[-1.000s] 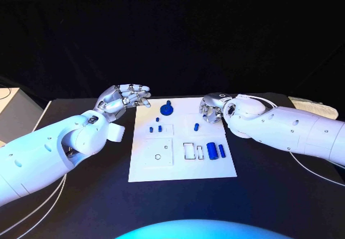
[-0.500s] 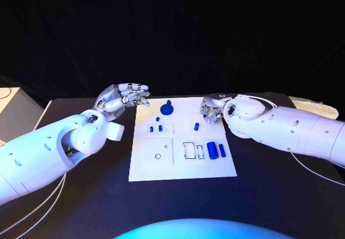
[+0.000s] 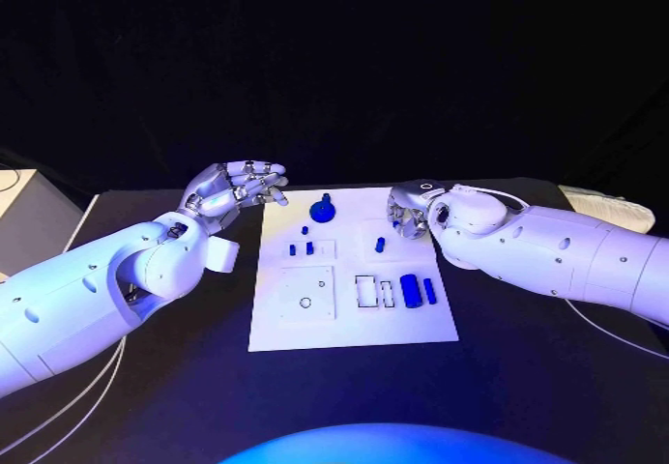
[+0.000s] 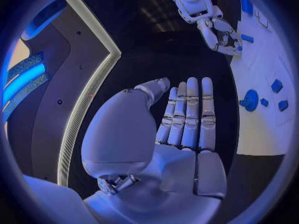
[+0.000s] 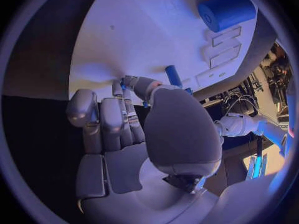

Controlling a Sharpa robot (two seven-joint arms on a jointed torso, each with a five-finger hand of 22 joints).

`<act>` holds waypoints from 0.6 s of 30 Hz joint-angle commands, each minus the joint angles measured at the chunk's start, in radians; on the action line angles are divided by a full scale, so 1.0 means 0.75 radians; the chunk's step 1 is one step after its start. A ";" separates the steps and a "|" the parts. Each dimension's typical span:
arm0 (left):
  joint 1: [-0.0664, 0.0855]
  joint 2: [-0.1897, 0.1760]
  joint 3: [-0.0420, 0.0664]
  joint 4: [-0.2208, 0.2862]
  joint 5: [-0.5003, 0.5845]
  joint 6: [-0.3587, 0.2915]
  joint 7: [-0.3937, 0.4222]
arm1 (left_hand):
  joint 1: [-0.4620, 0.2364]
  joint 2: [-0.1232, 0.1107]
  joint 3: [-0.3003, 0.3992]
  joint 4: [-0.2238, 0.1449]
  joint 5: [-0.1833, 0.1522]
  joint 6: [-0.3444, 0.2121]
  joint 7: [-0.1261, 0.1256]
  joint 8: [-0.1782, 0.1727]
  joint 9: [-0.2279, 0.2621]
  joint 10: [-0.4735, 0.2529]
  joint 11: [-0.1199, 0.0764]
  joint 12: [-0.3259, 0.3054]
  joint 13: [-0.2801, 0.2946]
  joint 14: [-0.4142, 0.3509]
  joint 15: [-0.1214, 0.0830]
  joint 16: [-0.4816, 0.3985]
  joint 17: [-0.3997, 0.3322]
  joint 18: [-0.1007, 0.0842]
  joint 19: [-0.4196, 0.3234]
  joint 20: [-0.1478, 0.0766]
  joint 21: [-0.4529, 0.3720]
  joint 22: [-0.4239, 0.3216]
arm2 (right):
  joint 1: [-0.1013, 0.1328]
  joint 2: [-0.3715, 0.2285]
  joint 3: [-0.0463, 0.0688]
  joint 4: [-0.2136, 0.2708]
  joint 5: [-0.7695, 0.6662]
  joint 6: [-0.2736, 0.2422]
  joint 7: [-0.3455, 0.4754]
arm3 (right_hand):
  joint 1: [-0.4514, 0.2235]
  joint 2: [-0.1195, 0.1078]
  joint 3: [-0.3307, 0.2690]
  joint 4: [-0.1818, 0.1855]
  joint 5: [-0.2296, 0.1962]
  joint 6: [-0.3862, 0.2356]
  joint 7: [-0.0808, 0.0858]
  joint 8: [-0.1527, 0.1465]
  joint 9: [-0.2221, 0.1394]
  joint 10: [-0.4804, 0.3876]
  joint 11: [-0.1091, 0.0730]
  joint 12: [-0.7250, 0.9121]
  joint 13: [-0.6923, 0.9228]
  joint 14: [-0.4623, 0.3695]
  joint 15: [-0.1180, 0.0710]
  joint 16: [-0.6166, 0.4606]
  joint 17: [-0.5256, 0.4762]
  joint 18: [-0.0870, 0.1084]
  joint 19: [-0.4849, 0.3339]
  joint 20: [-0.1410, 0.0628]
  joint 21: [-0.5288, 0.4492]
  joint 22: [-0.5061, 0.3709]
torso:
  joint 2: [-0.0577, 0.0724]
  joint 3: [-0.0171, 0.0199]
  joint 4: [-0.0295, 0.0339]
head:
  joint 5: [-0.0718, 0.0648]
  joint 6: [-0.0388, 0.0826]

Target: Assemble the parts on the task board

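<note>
1. The board (image 3: 354, 311) lies flat in the middle of the black table (image 3: 530, 377), long side running away from the robot, square between the two arms. My guess is it sits there so either hand can reach any part.
2. The parts are small and blue. A round knob (image 3: 324, 210) sits at the far end, three small pegs (image 3: 302, 244) stand just nearer, one peg (image 3: 379, 246) is over toward the right hand, and a fat cylinder (image 3: 412, 289) with a thin bar (image 3: 431, 291) beside it lies next to the rectangular slots (image 3: 374, 293). A ring-shaped hole (image 3: 305, 304) marks the left near panel. Nothing looks fitted into those slots yet, so I'd say the job is barely begun.
3. The right hand (image 3: 406, 215) hovers over the board's far right edge, near that lone peg. In the wrist view its fingers (image 5: 111, 115) curl down toward the board, with a blue peg (image 5: 174, 76) just beyond the thumb. Whether it's actually pinching something, I can't tell.
4. The left hand (image 3: 234, 188) is up off the table just beside the board's far left corner, fingers (image 4: 187, 114) straight, side by side and holding nothing. Looks parked out of the way.
</note>
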 commanded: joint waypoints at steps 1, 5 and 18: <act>0.000 0.000 0.001 0.004 0.000 -0.006 0.017 | 0.010 -0.001 -0.007 -0.004 -0.002 0.003 0.007 -0.003 0.001 0.008 -0.001 -0.008 -0.002 0.009 -0.005 -0.005 0.002 0.015 0.010 0.000 -0.005 -0.002 | -0.026 -0.004 -0.015 0.000 -0.027 0.069 -0.029 | 0.001 0.012 0.009 0.001 -0.008 0.011 0.000 0.007 0.003 0.011 -0.001 0.009 0.010 0.043 -0.013 0.009 0.001 -0.024 0.007 -0.003 0.011 0.007 | -0.001 -0.0009 0.0026 | -0.001 -0.004; 0.000 -0.001 0.001 0.004 -0.002 -0.007 0.016 | 0.011 0.000 -0.008 -0.005 -0.002 0.003 0.007 -0.003 0.001 0.009 -0.001 -0.008 -0.002 0.010 -0.005 -0.006 0.003 0.015 0.011 -0.001 -0.005 -0.003 | -0.032 -0.005 -0.015 0.009 -0.022 0.051 -0.030 | -0.008 0.015 0.008 0.004 -0.021 0.018 -0.004 0.013 0.007 0.016 -0.004 0.007 0.010 0.043 -0.014 0.017 0.003 -0.027 0.011 -0.004 0.023 0.016 | -0.001 -0.0009 0.0021 | -0.002 -0.005; -0.001 -0.002 0.001 0.003 -0.006 -0.006 0.014 | 0.014 0.000 -0.008 -0.007 -0.002 0.003 0.007 -0.003 0.001 0.009 -0.001 -0.009 -0.002 0.011 -0.005 -0.008 0.004 0.015 0.013 -0.001 -0.005 -0.003 | -0.048 -0.014 -0.014 0.021 -0.019 -0.066 -0.042 | -0.001 0.065 0.017 -0.008 -0.039 0.075 -0.030 0.062 0.043 0.093 -0.031 0.018 0.020 0.048 -0.036 0.058 0.017 -0.039 0.041 -0.022 0.092 0.067 | -0.002 -0.0003 -0.0006 | -0.004 -0.008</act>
